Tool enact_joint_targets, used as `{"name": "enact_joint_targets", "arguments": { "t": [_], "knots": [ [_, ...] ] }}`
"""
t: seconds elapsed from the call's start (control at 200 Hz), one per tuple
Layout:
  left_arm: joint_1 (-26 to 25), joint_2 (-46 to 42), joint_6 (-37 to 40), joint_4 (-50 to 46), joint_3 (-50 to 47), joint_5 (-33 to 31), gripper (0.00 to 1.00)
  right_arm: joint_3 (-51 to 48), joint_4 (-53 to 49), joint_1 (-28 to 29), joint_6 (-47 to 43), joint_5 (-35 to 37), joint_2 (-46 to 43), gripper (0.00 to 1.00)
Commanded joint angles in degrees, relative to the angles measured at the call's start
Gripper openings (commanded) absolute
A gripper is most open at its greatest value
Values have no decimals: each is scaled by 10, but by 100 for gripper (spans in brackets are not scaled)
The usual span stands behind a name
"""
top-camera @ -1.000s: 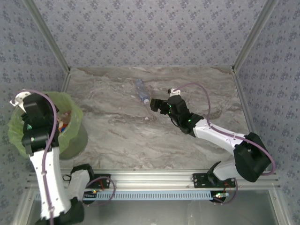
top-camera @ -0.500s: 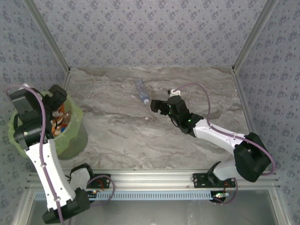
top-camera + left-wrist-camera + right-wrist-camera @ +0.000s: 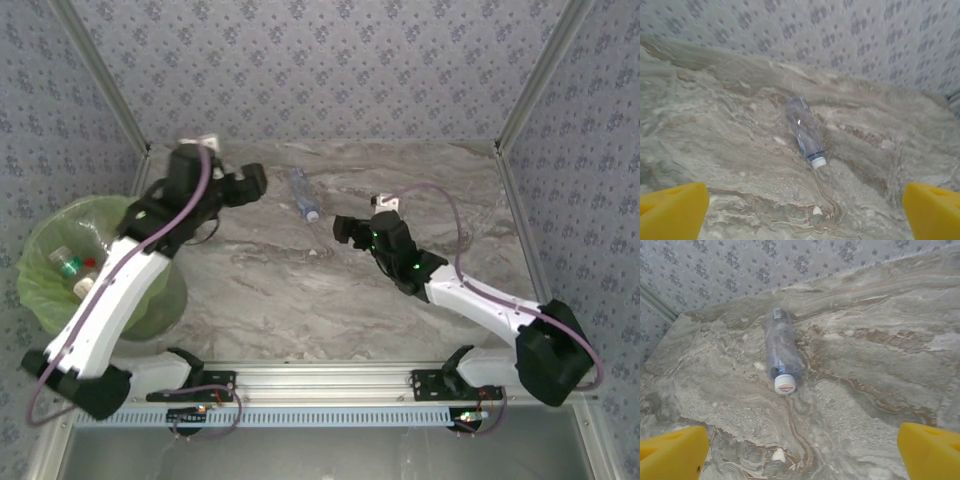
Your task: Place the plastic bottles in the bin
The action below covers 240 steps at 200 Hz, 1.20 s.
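Note:
One clear plastic bottle (image 3: 302,195) with a bluish label and a white cap lies on its side on the marble table, cap towards me. In the left wrist view the bottle (image 3: 805,131) lies ahead of my open left gripper (image 3: 802,212), whose yellow fingertips (image 3: 672,212) stand wide apart. From above, the left gripper (image 3: 252,184) hovers just left of the bottle. My right gripper (image 3: 345,231) is open too, slightly right of and nearer than the bottle (image 3: 781,357). The bin (image 3: 40,235), lined with a green bag, stands at the left with several bottles (image 3: 72,266) inside.
A small white chip (image 3: 776,455) lies on the marble table (image 3: 260,290) in front of the bottle's cap. Patterned walls close in the back and both sides. A metal rail (image 3: 330,380) runs along the near edge.
The left arm has swung from above the bin out over the table towards the lying bottle, and its gripper has opened. The right gripper has shifted slightly right.

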Motion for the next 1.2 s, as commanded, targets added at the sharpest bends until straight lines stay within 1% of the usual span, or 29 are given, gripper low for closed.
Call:
{"name": "enact_joint_targets", "arguments": {
  "t": [0.0, 0.135, 0.26, 0.35, 0.455, 0.545, 0.63, 0.72, 0.8, 0.859, 0.964, 1.109, 1.194],
  "knots": [
    [-21, 42, -7, 66, 10, -35, 99, -26, -5, -13, -31, 38, -42, 99],
    [-28, 107, -30, 106, 9, -38, 99, -56, -22, -26, -30, 60, -89, 99],
    [-27, 176, -48, 127, 16, -57, 99, -80, -44, -46, 7, 67, -130, 99],
    [-28, 232, -49, 127, 38, -58, 99, -83, -80, -80, 40, 25, -151, 99],
    [-28, 293, -51, 124, 74, -45, 99, -88, -87, -103, 42, -24, -163, 99],
    [-25, 344, -57, 124, 104, -48, 99, -87, -94, -104, 37, -31, -167, 99],
    [-20, 398, -74, 102, 146, -52, 99, -81, -108, -105, 33, -31, -169, 99],
    [-15, 454, -91, 88, 189, -45, 99, -76, -119, -105, 31, -30, -169, 99],
    [-10, 506, -87, 80, 233, -30, 99, -73, -124, -105, 26, -32, -171, 99],
    [-7, 547, -88, 56, 284, -27, 99, -71, -128, -104, 24, -34, -174, 99],
    [3, 607, -112, 4, 354, -33, 99, -68, -141, -104, 18, -33, -179, 99],
    [13, 655, -124, 16, 383, 14, 99, -69, -152, -103, 10, -34, -194, 99],
    [14, 679, -123, 14, 399, 29, 99, -73, -157, -103, 7, -31, -205, 99]
  ]
}}
